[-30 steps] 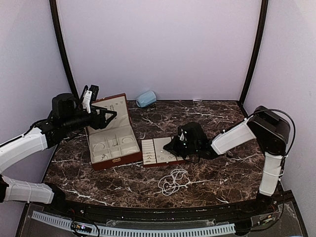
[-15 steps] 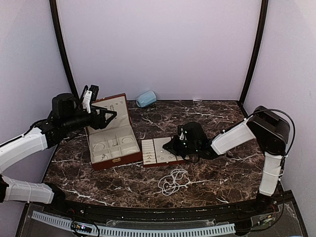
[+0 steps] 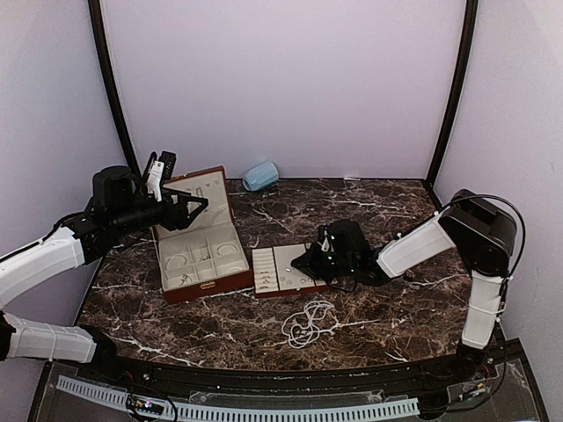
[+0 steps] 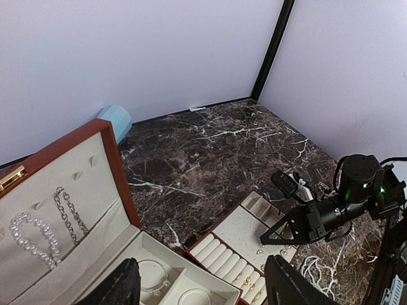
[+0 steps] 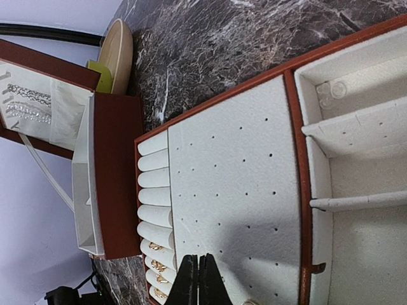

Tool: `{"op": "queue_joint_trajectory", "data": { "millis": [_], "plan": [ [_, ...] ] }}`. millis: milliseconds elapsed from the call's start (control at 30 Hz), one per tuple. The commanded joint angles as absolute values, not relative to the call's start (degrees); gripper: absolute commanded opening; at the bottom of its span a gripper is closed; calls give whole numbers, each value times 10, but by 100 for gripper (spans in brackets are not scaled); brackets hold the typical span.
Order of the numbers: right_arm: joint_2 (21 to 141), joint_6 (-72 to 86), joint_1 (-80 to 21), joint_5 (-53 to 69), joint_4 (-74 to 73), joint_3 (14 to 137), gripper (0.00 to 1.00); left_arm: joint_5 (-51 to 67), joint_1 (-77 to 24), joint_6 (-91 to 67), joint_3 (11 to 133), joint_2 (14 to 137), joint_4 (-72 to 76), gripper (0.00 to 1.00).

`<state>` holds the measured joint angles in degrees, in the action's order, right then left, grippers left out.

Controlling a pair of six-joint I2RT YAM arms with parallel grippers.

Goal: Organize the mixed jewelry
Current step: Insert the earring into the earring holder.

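My right gripper (image 5: pixel 198 257) is shut, with nothing showing between its tips, just above the perforated earring pad (image 5: pixel 235 178) of the small tray (image 3: pixel 286 270). Gold rings (image 5: pixel 156 246) sit in the tray's ring rolls, and pearl earrings (image 4: pixel 283 254) are on the pad's near edge. A long bead strand (image 3: pixel 308 323) lies loose on the table in front of the tray. My left gripper (image 3: pixel 198 204) hangs open above the reddish-brown case (image 3: pixel 198 242). Thin bangles (image 4: pixel 152 286) lie in the case's compartments. Chains (image 4: pixel 67 213) hang in its lid.
A pale blue rounded object (image 3: pixel 260 176) lies at the back wall behind the case. Dark marble tabletop (image 3: pixel 369 211) stretches right of the tray. Black frame posts (image 3: pixel 453 88) rise at the back corners.
The right gripper has stayed still over the tray. The left arm has not moved.
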<state>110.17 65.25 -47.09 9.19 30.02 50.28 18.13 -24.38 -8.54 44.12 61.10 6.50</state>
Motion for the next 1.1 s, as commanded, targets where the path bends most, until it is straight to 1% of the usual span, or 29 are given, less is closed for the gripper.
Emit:
{"op": "queue_joint_trajectory", "data": {
  "millis": [0,567,967,1067],
  "plan": [
    [1115,653,-468,91,323,497,0,181,-242,-78,452,600,63,70],
    [1127,650,-469,93,341,501,0,181,-242,-77,452,598,62,70],
    [1105,628,-469,81,308,485,0,182,-242,-78,452,598,63,70],
    [1100,622,-469,77,298,485,2,182,-242,-77,452,597,63,70]
  ]
}}
